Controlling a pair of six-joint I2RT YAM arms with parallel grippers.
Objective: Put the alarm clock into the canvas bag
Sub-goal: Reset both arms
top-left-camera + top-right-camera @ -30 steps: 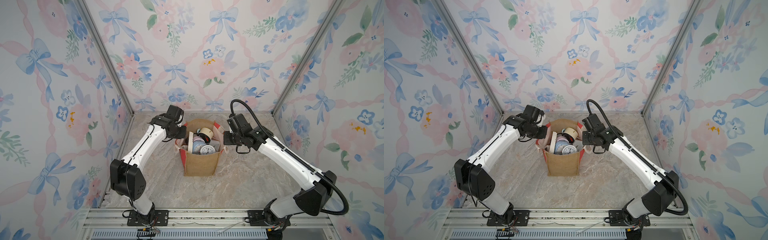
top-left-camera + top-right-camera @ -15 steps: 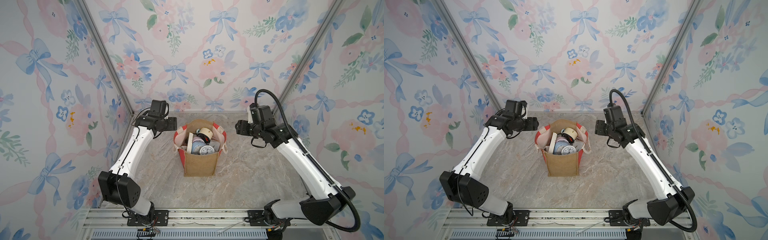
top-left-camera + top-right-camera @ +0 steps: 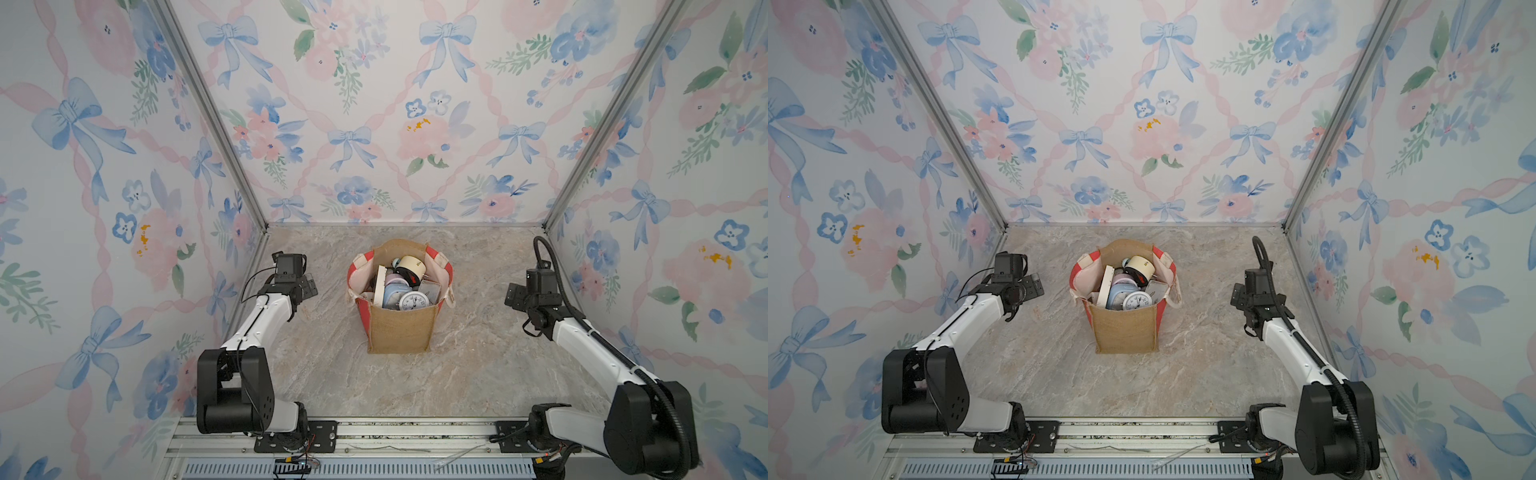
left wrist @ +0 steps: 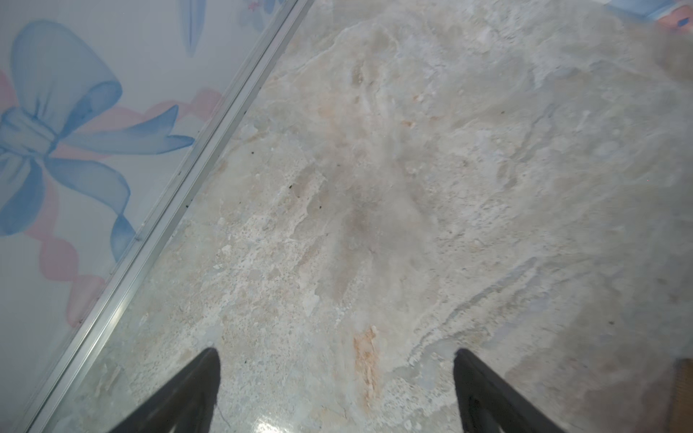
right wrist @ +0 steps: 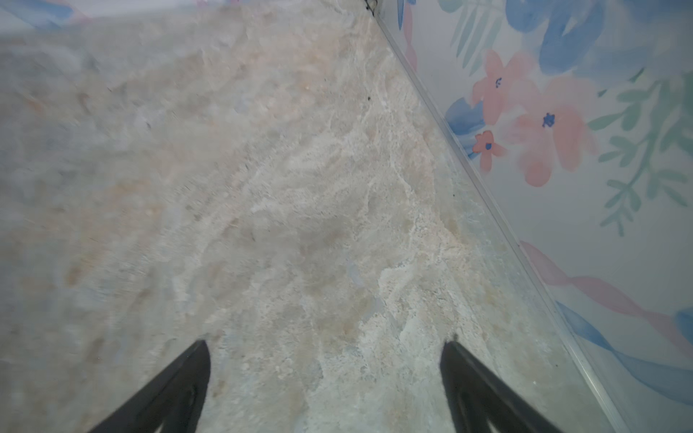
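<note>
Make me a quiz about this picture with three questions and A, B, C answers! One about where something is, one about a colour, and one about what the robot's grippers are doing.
1. Where is the white-faced clock?
A) in the bag
B) beside it
C) in a gripper

2. What colour are the bag's sides?
A) green
B) black
C) red

3. How are the left gripper and right gripper?
A) both shut on handles
B) both open and empty
C) one holding a clock

Answers:
1 A: both top views show it inside the bag's mouth.
2 C: red strips flank the tan front.
3 B: each wrist view shows jaws spread over bare table.
</note>
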